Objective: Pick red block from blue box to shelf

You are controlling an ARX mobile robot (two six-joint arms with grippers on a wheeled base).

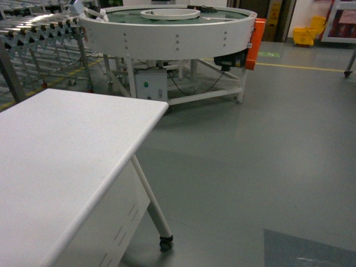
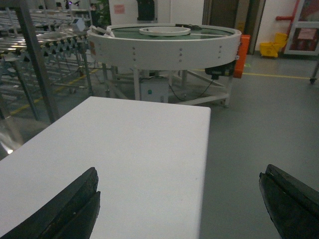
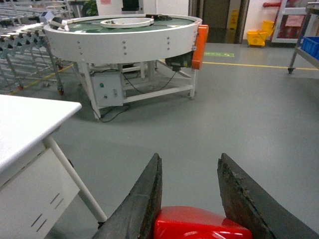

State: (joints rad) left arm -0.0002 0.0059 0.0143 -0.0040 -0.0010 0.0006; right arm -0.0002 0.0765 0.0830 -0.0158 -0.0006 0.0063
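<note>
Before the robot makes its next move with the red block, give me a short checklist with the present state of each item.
1. Red block sits between the right claw fingers: ok, glossy red shows in the right wrist view.
2. Left claw free: ok, wide open above the white table, holding nothing.
3. Shelf in sight as a target: not ok; no view shows it clearly.
4. Blue box located: ok, at the top right of the right wrist view.
5. Floor ahead free of obstacles: ok up to the round conveyor.
6. Grip firmness on the block: cannot tell; the contact is cut off at the frame's edge.
</note>
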